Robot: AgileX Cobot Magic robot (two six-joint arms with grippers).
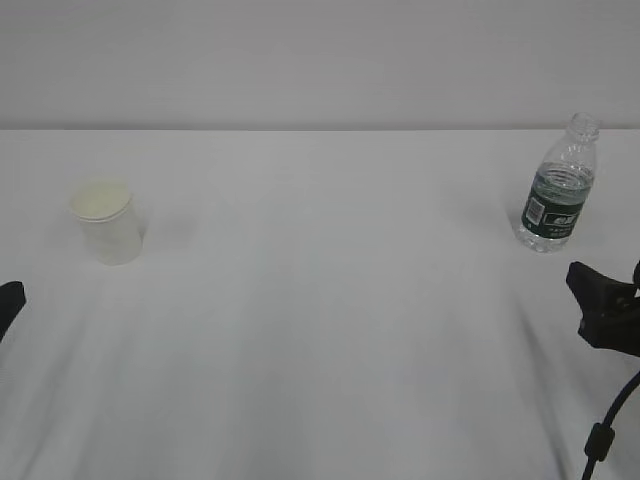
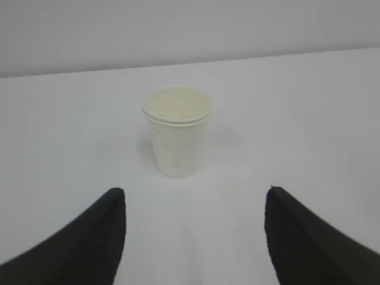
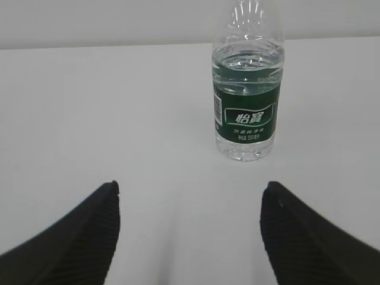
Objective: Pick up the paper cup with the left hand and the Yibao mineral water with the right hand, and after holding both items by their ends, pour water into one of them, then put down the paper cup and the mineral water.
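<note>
Currently the paper cup (image 1: 106, 233) stands upright on the left of the white worktop (image 1: 320, 330), and the Yibao mineral water (image 1: 559, 186) stands upright, capless, far off on the right. The left claw (image 2: 193, 237) has its jaws spread wide, empty, short of the cup. The right claw (image 3: 190, 234) is likewise spread wide and empty, facing the bottle without touching it.

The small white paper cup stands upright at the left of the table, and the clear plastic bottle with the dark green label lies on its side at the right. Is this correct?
Not quite. The clear plastic bottle with the dark green label stands upright, as the exterior and right wrist views show. The small white paper cup does stand upright at the left of the table.
</note>
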